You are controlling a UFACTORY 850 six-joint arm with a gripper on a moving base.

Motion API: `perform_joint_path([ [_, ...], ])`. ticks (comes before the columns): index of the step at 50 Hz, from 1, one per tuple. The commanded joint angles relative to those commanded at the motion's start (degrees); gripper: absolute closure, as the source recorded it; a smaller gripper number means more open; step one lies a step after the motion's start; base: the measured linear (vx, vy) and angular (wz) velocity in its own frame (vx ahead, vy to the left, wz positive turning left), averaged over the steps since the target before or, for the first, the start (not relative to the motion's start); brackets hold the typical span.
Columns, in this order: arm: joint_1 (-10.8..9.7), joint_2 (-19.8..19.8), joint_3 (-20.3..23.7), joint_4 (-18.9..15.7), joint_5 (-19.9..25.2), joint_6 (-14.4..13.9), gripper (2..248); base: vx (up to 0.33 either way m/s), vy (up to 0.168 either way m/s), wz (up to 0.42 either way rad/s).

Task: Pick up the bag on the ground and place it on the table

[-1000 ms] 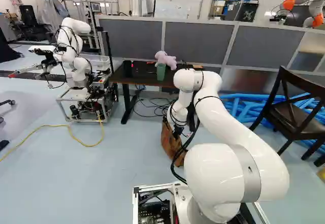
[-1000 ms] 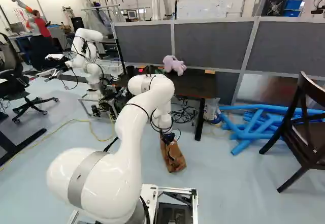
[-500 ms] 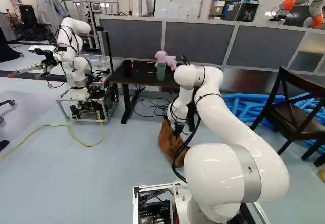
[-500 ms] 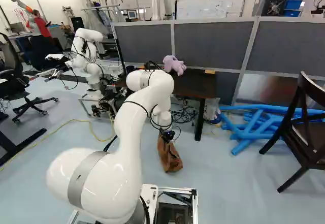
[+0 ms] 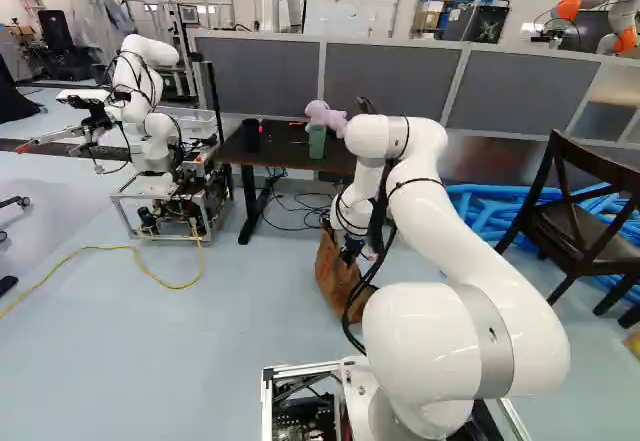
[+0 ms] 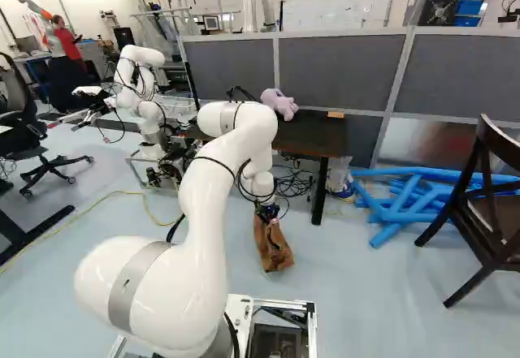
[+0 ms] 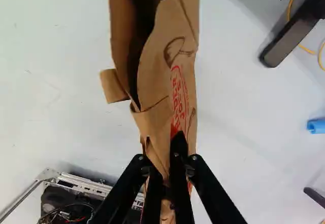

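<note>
Near the dark table (image 6: pixel 323 137), the claw (image 6: pixel 266 213) is clamped on the brown paper bag (image 6: pixel 273 251)

Single things are counted.
One bag (image 7: pixel 152 87), one toy (image 6: pixel 279 103), one green cup (image 5: pixel 317 143) and one wooden chair (image 5: pixel 600 246) are seen.

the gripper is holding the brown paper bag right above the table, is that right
No, the gripper is holding the brown paper bag down near the floor, in front of the table, as the right base view shows.
</note>
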Motion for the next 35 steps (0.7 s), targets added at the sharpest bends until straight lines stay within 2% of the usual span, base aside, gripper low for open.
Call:
perform_joint_path([
  [17,0.2,3.8,3.5,3.3,-1.5,0.0,229,0.000,0.000,0.000],
  [35,1.0,8.6,9.1,6.3,-3.3,0.0,229,0.000,0.000,0.000],
])
